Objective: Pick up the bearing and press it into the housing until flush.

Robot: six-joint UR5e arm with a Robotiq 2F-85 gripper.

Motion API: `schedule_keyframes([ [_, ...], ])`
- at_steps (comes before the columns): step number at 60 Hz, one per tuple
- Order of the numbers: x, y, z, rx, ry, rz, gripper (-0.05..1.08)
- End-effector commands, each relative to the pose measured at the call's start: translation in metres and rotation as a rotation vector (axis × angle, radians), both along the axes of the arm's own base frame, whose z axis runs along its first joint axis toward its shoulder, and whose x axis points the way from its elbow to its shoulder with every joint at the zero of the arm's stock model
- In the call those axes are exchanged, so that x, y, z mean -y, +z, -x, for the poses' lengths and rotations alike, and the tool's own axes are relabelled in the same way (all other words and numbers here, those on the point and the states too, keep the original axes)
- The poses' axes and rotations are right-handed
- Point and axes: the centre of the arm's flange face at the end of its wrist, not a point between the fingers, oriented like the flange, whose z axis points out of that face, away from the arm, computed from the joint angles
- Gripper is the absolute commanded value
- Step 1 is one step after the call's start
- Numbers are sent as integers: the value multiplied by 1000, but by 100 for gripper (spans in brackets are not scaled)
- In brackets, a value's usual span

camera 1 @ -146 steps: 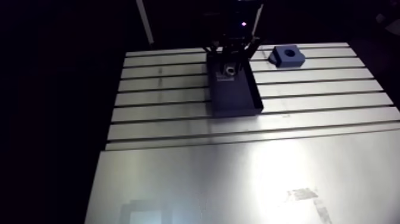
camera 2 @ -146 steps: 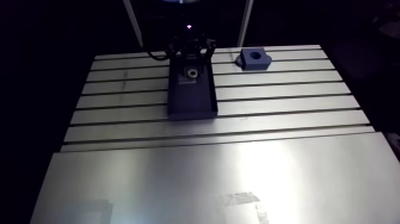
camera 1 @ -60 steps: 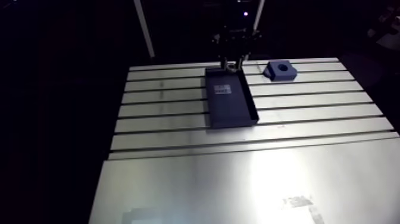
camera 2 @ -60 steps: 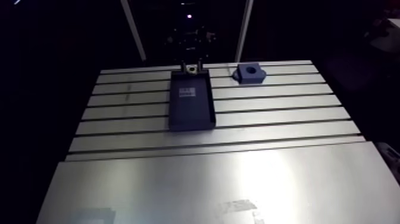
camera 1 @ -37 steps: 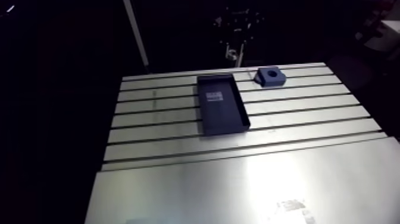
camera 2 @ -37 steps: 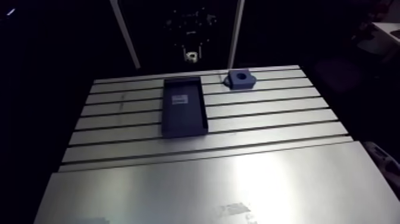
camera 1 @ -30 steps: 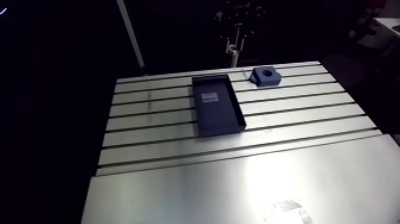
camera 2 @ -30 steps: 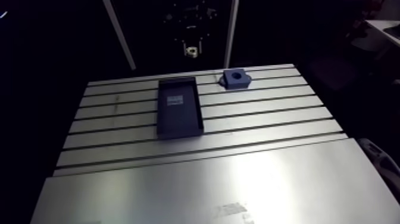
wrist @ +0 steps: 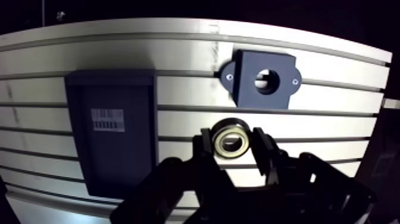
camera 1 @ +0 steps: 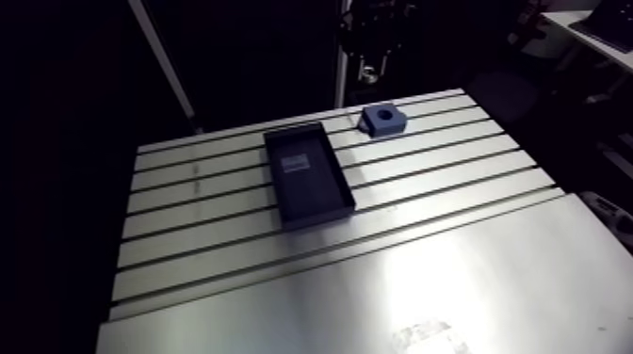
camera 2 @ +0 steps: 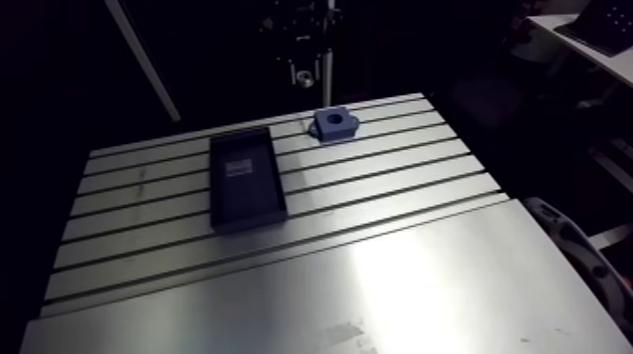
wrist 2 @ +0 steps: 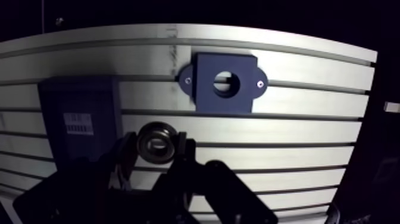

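My gripper [wrist: 233, 138] is shut on the bearing [wrist: 232, 134], a metal ring held between its fingers high above the table. In the arm view the gripper [camera 2: 303, 73] hangs over the table's far edge with the bearing [camera 2: 304, 76] showing as a small bright ring. The housing [wrist: 263, 79], a dark blue block with a round bore and two screw ears, lies on the table just ahead of the gripper; in the arm view the housing [camera 1: 382, 118] sits near the far edge.
A dark blue rectangular tray [camera 1: 307, 175] with a white label lies on the slotted table [camera 1: 452, 179] beside the housing. A smooth metal plate [camera 1: 396, 282] covers the near part of the table.
The gripper has lifted the bearing out of the tray's far end and carried it up and toward the housing. The arm camera has swung, shifting the whole scene.
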Motion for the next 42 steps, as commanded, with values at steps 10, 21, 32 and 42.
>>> schedule_keyframes([
  [10,-47,-9,-10,13,-45,7,71],
  [21,-44,-27,-22,45,-45,14,71],
  [32,-55,-29,-19,9,-61,4,72],
  [42,-58,-50,-10,24,-64,8,72],
])
